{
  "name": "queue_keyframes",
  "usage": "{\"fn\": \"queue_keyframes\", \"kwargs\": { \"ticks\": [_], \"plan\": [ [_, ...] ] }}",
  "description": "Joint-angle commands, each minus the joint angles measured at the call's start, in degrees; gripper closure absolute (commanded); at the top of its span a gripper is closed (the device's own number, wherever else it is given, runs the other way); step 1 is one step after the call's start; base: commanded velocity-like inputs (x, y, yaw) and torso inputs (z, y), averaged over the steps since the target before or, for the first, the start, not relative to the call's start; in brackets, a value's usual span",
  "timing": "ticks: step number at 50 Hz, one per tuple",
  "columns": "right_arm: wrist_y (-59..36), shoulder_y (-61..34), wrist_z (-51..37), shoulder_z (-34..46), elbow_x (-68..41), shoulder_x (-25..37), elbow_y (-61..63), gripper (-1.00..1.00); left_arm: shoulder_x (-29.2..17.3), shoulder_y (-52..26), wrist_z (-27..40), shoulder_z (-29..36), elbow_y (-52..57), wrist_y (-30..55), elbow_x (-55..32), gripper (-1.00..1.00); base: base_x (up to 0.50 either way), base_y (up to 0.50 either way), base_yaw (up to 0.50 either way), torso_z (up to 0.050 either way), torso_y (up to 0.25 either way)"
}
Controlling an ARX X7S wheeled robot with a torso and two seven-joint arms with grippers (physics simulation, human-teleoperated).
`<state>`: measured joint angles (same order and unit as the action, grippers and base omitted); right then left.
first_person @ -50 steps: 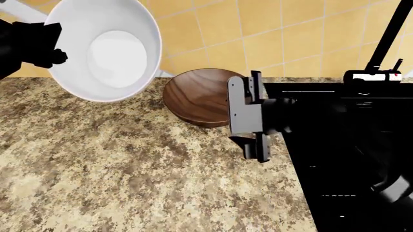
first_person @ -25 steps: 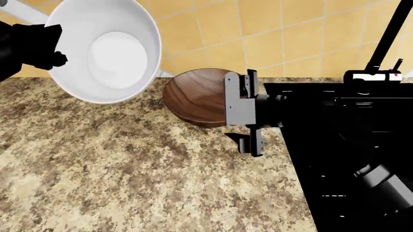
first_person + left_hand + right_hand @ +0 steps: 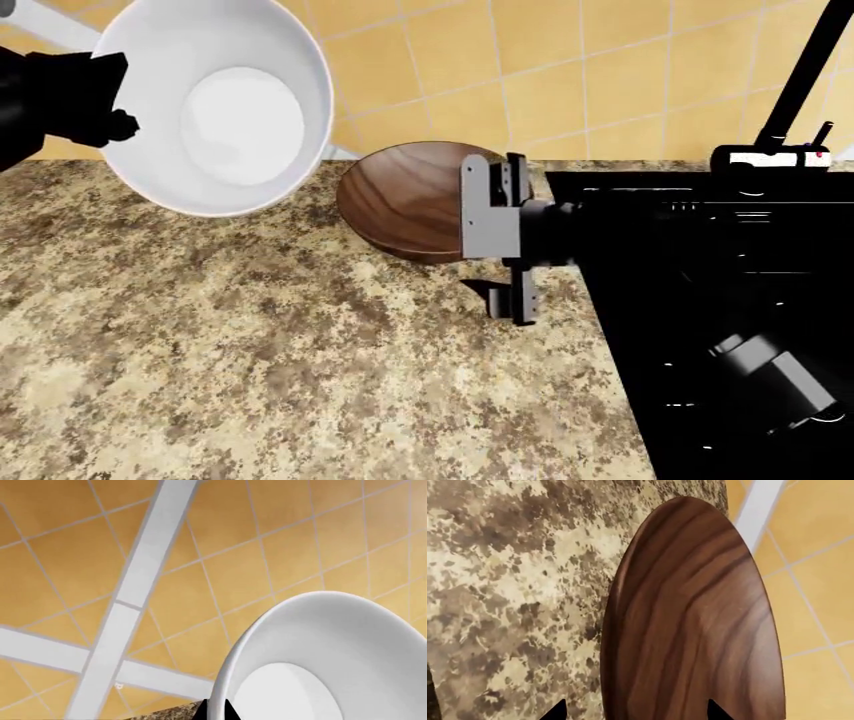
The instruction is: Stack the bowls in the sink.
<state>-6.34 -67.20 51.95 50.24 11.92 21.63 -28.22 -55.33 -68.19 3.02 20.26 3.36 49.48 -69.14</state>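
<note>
My left gripper (image 3: pixel 118 105) is shut on the rim of the glossy white bowl (image 3: pixel 220 100) and holds it tilted in the air above the counter's back left. The left wrist view shows the rim (image 3: pixel 223 690) pinched between the jaw tips. The dark brown wood-grain bowl (image 3: pixel 407 200) sits on the counter by the sink's left edge. My right gripper (image 3: pixel 483 235) is open at that bowl's right rim. In the right wrist view its jaws (image 3: pixel 635 711) straddle the near rim of the brown bowl (image 3: pixel 694 620), one tip over the counter and one over the bowl. The black sink (image 3: pixel 721 300) lies at the right.
The speckled granite counter (image 3: pixel 267 350) fills the left and front. A yellow tiled wall (image 3: pixel 561 70) rises behind it. The tall black faucet (image 3: pixel 805 80) stands at the sink's back right. My right arm (image 3: pixel 767 385) reaches across the sink basin.
My right gripper has moved left toward the brown bowl, and its arm has shifted over the sink. The left gripper holds the white bowl almost still.
</note>
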Motion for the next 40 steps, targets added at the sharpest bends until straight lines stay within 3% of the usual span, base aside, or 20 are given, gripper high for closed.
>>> {"fn": "queue_keyframes", "kwargs": {
  "ticks": [1, 12, 13, 28, 40],
  "plan": [
    [1.9, -0.5, -0.7, 0.4, -0.2, -1.2, -4.0, -1.00, 0.0, -0.1, -0.1, -0.4, -0.1, -0.4, 0.4, 1.00, 0.00, 0.00, 0.00, 0.000, 0.010],
    [3.3, -1.0, -1.2, 0.6, -0.5, -2.2, -7.4, -1.00, 0.2, -0.3, -0.1, -0.2, -0.2, -0.2, 0.5, 1.00, 0.00, 0.00, 0.00, 0.000, 0.000],
    [3.6, -1.1, -1.4, 0.6, -0.5, -2.2, -7.6, 1.00, 0.2, -0.3, 0.0, -0.1, -0.2, -0.3, 0.6, 1.00, 0.00, 0.00, 0.00, 0.000, 0.000],
    [3.1, -0.5, -0.9, 0.7, -0.8, -1.3, -4.9, 1.00, 0.2, 0.6, -0.3, -0.2, -0.5, -1.1, 1.0, 1.00, 0.00, 0.00, 0.00, 0.000, 0.000],
    [-3.3, 0.6, 0.4, -0.6, 0.7, 5.1, 10.3, 1.00, 1.0, 1.1, 0.0, 0.2, -0.9, -1.8, 1.8, 1.00, 0.00, 0.00, 0.00, 0.001, 0.001]
  ]
}}
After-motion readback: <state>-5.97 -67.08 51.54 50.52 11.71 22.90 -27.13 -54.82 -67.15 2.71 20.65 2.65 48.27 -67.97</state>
